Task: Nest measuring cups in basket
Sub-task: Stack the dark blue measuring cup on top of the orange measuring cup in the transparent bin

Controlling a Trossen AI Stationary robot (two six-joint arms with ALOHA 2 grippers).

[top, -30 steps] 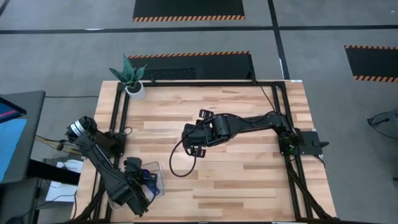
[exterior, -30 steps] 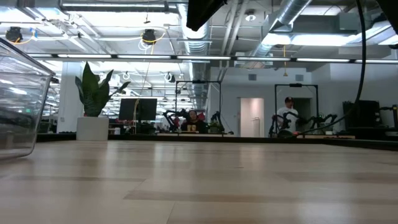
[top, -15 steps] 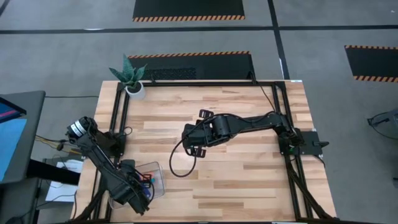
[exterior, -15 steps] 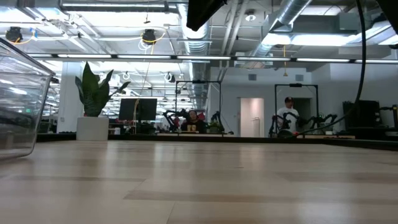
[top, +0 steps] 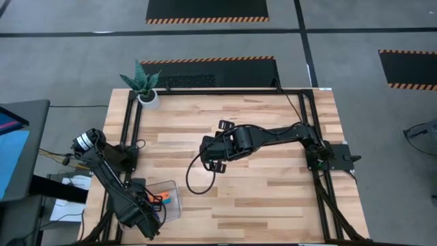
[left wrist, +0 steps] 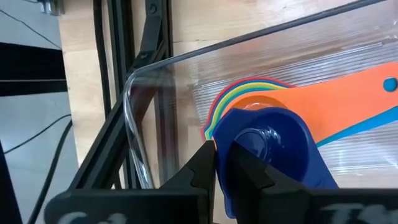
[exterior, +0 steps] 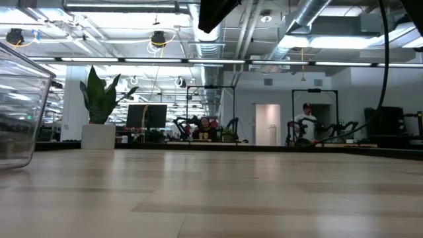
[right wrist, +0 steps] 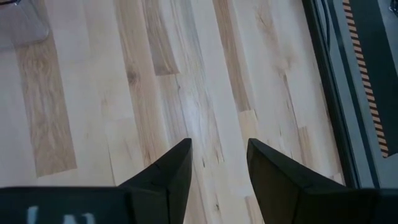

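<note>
At the near-left corner of the table point(top: 273, 171), the basket point(top: 172, 205) is located, partly covered in the high view by the left arm. The left gripper point(left wrist: 222, 163) is positioned over the basket's near end. In the left wrist view, its two fingers point(left wrist: 202, 163) are seen almost together, with only a narrow gap between them; the rim of the dark blue cup point(left wrist: 273, 149) lies in line with that gap, but whether it is pinched cannot be told.

The other measuring cups point(left wrist: 249, 99) are found inside the basket as one nested stack. The dark blue cup is tilted and off-centre above the stack, and beneath it the rims of the orange-red, yellow, green and light blue cups are seen as thin concentric arcs. The orange-red handle point(left wrist: 354, 99) extends across the ribbed basket floor, with a blue handle edge visible just below it. The basket's clear rounded corner wall point(left wrist: 134, 124) stands beside the black frame rail point(left wrist: 118, 124).

Near the table's middle, the right gripper point(top: 217, 145) is held above bare wood. Its fingers point(right wrist: 168, 171) are spread apart and nothing is held between them.

At the far-left corner, a potted plant point(top: 142, 83) is placed. In the low view, people point(exterior: 305, 122) are seen in the room beyond the table.
</note>
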